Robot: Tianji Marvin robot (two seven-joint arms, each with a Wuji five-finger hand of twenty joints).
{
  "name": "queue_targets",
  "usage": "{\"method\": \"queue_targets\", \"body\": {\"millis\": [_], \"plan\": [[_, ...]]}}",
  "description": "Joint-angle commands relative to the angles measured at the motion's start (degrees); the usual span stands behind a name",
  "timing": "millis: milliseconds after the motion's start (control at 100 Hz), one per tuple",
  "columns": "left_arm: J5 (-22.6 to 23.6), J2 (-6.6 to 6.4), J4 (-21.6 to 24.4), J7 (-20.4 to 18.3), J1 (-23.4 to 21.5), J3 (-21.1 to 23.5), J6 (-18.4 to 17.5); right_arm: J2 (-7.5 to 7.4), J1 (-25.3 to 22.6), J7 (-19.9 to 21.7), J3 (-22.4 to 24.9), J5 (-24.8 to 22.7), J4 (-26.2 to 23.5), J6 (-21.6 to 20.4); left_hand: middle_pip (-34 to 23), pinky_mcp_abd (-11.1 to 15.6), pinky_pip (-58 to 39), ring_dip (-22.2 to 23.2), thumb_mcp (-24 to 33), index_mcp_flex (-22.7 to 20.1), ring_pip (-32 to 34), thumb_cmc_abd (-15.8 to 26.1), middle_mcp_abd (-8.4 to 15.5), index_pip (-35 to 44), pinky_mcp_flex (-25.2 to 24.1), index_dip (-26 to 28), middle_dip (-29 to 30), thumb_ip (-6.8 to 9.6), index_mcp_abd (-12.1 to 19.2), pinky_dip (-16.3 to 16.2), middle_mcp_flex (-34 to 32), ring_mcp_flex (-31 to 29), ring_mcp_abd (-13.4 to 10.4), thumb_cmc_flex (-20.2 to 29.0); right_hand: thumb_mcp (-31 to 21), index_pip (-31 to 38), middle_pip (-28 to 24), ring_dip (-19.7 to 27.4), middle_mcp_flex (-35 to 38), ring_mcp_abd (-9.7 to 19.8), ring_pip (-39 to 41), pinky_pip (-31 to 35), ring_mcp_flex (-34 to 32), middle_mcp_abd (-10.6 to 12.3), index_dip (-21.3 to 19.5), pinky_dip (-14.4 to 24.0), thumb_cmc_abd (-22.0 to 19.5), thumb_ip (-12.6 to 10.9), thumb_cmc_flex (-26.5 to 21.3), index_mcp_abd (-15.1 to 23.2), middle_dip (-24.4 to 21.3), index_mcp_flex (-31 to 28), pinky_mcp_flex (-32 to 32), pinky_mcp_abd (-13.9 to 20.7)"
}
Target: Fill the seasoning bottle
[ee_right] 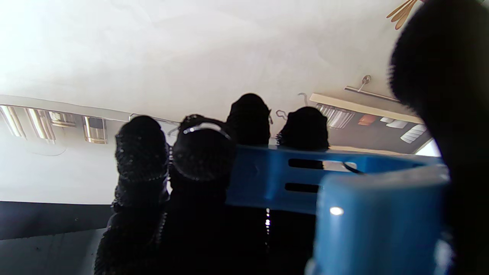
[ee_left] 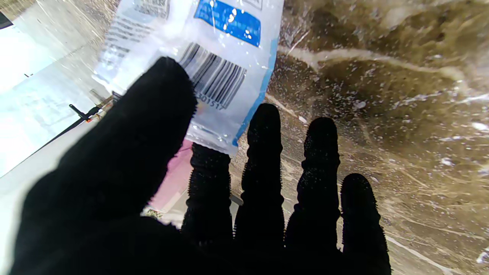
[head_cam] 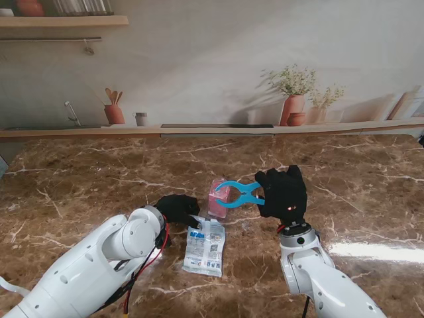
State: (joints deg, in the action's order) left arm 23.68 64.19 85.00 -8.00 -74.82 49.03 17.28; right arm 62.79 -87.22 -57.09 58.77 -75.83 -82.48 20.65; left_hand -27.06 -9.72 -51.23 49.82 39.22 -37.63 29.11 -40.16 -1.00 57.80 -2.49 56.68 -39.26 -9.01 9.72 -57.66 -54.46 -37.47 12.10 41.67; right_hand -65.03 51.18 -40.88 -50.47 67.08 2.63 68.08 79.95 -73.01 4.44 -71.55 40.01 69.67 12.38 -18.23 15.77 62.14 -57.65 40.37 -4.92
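Beside the pink bottle [head_cam: 219,196] mid-table, the right hand [head_cam: 285,193] grips a blue clip [head_cam: 240,193] while the left hand [head_cam: 176,208] pinches the packet [head_cam: 205,245] (thumb over barcode), a hold loose enough to slip and spill.

Seasoning bottle [head_cam: 219,197]: the pink body is showing only in part, its right side lying behind the blue clip [head_cam: 240,193].
Sachet [ee_left: 198,65]: two edges are running out of the left wrist view; print is blurring.
Right hand [head_cam: 283,192]: its fingertips are hiding behind its own back.
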Motion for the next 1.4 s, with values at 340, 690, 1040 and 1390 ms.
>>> {"method": "queue_targets", "body": {"millis": [340,690,1040,1390], "plan": [[-1.1,0.86,-1.5,1.0,0.1,-0.8,-2.7,0.25,-0.1,0.7,0.0,0.6,0.3,0.4,1.3,3.0,-3.4,8.4,3.4,-16.7,6.1,5.2,0.5,-7.3,-2.1,-38.5,-29.9,0.44,0.6,2.6,-6.5,-3.3,1.7,6.7,-4.7,18.6,-21.2,-1.7,12.0,4.6,-0.7,-0.7,1.0,10.4,-5.1,1.4,-11.4,-2.4,-7.1,10.1,3.6,-11.7,-1.3,-0.6],[6.7,2.63,-1.2,14.9,-2.9,0.9,-11.8,0.16,-0.1,1.1,-0.1,0.5,0.3,0.3,-0.1,1.8,-3.9,10.7,10.9,-15.2,10.1,4.1,1.3,-4.2,-1.8,-33.1,-33.0,0.59,1.4,-0.2,-7.1,-3.9,2.0,3.1,-4.9,18.9,-21.2,-1.7,11.9,4.6,-0.8,-0.7,0.9,10.3,-5.5,1.6,-11.3,-2.5,-7.4,9.8,3.7,-11.6,-1.2,-0.6],[16.5,0.61,-3.9,17.3,-2.3,-1.2,-28.6,0.04,-0.3,1.8,-0.4,0.2,0.2,0.5,-10.8,3.1,-5.0,17.3,16.2,-8.1,12.2,-0.6,6.3,0.1,-1.2,-20.0,-39.0,0.20,7.6,-0.9,-4.2,-2.4,-0.8,7.9,-5.1,18.7,-21.1,-1.5,12.1,4.6,-0.7,-0.6,0.6,10.2,-6.1,1.8,-11.3,-2.6,-7.3,9.7,4.0,-11.8,-1.0,-0.7],[22.9,-1.10,-8.8,16.9,1.0,-4.7,-35.5,0.21,0.1,1.9,-0.8,0.6,0.5,0.9,-14.1,3.6,-5.2,22.8,19.4,-15.1,9.2,-2.1,7.1,1.6,-0.7,-23.8,-36.8,0.22,8.9,-0.4,-4.0,-3.8,-2.3,7.8,-5.0,18.7,-21.1,-1.5,12.1,4.6,-0.7,-0.6,0.6,10.2,-6.2,1.9,-11.4,-2.6,-7.3,9.7,4.1,-11.8,-1.0,-0.7]]}}
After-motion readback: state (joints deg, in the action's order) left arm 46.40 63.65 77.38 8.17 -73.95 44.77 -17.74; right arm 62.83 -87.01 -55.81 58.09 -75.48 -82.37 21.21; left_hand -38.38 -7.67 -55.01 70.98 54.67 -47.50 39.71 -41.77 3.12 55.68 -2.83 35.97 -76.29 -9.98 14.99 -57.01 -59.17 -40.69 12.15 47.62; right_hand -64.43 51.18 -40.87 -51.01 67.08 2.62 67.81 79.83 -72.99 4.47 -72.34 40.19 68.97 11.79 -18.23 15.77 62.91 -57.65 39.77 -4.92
